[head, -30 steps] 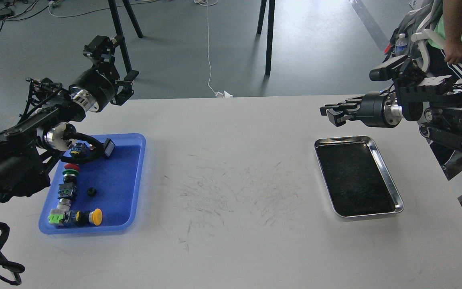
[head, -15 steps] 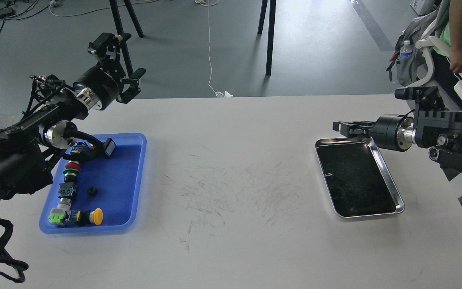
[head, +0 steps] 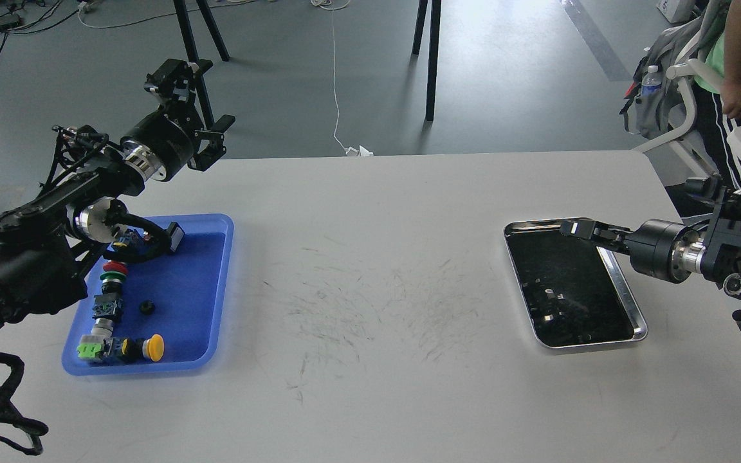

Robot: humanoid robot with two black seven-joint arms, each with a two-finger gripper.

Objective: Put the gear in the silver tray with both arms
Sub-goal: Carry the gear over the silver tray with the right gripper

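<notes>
Both arms above the table, nothing held.

The silver tray (head: pixel 628 302) lies on the table's right side; the right gripper (head: pixel 575 226) hangs over its far corner, jaws too dark to judge. The left gripper (head: pixel 206 138), fingers apart, hovers beyond the blue tray (head: pixel 216 308).

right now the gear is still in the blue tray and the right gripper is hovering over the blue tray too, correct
Not quite. The head view shows the small black gear in the blue tray, but the right gripper is over the far edge of the silver tray, on the other side of the table.
</notes>
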